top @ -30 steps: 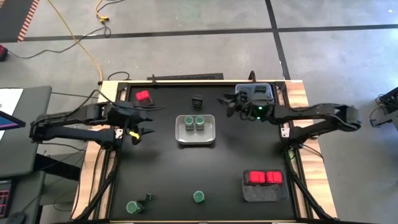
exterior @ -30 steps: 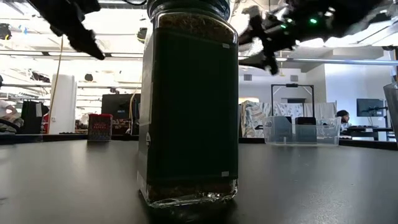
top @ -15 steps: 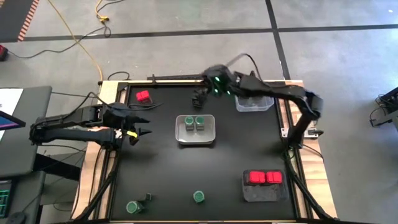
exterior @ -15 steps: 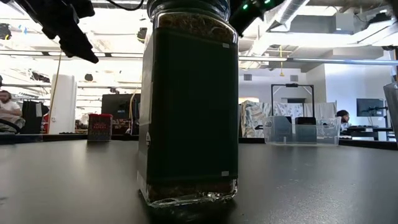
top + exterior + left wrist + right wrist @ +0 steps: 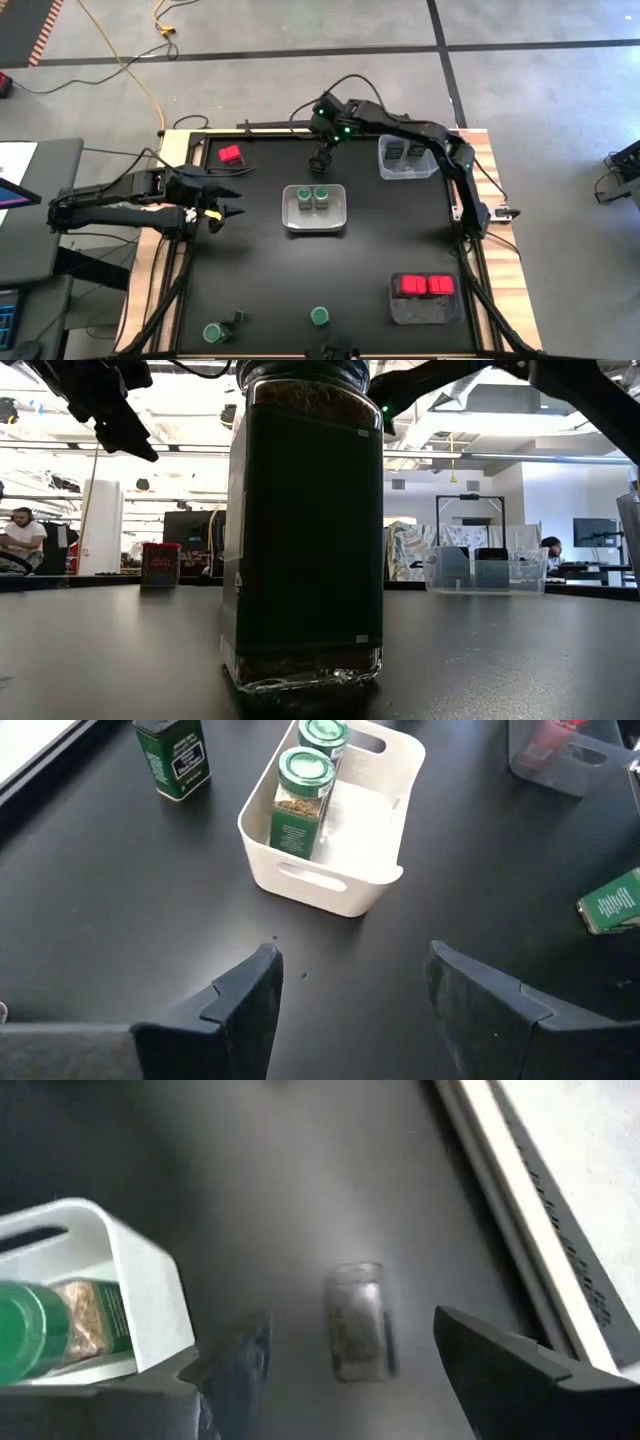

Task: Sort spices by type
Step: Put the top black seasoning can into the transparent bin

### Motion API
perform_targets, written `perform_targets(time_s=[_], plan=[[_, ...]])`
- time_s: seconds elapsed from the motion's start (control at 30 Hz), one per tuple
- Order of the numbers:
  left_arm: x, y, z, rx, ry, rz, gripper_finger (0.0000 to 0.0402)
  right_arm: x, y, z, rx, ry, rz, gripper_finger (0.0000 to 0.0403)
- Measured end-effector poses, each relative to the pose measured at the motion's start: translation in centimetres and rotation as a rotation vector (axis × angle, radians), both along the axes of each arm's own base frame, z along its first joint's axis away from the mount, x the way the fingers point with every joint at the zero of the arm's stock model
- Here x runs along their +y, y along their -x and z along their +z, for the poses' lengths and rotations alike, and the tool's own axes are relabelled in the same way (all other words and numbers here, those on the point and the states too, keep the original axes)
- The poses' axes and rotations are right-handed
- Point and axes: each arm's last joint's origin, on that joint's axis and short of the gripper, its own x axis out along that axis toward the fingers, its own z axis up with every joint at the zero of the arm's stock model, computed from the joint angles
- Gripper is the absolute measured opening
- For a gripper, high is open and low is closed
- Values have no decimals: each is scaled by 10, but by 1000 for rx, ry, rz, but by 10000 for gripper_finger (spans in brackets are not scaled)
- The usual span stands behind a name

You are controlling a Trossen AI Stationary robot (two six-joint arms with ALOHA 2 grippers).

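The right gripper (image 5: 321, 157) has swung from the clear tray (image 5: 407, 158) at the far right across to the far middle of the table (image 5: 380, 240), and now hangs over the dark tin (image 5: 319, 160) that stood alone there; a second ago that tin showed uncovered, now the arm hides most of it. In the right wrist view the fingers (image 5: 235, 1365) stand spread with a blurred small container (image 5: 358, 1320) lying between them on the black top, not touching either one, and the white tray (image 5: 150, 1270) just beside it. The clear tray's two dark tins (image 5: 407, 152) now show, since the arm has left.

The left gripper (image 5: 232, 200) waits at mid-left above the table, shifted hardly at all, its jaws apart and holding nothing; its wrist view looks past the fingers (image 5: 250, 1005) at the white tray.

The rest has stayed put. The white tray (image 5: 340, 212) in the middle holds two green-lidded jars (image 5: 313, 197). One red box (image 5: 231, 155) lies at the far left. The grey tray (image 5: 400, 308) near right holds two red boxes (image 5: 425, 285). Along the near edge stand a green jar (image 5: 213, 332) with a small dark tin (image 5: 239, 318) just beside it, and another green jar (image 5: 320, 316) near the middle. In the low view a tall dark jar (image 5: 305, 530) fills the foreground.
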Motion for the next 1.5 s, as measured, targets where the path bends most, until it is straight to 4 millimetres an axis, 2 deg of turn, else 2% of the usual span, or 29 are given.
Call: perform_targets(time_s=[0.33, 0.87, 1.0, 1.13, 1.4, 1.5], plan=[[0, 0, 0, -3, 16, 18, 234, -4, -13, -42, 103, 7, 81, 306], [2, 0, 0, 1, -14, 62, 234, -9, -18, -64, 135, 19, 72, 279], [2, 0, 0, 1, -15, 62, 234, -11, -21, -61, 107, 41, 77, 270], [2, 0, 0, 1, -15, 63, 234, -10, -20, -61, 118, 40, 84, 244], [2, 0, 0, 1, -14, 63, 234, -10, -19, -62, 127, 40, 90, 154], [2, 0, 0, 1, -15, 62, 234, -11, -18, -62, 133, 37, 88, 152]])
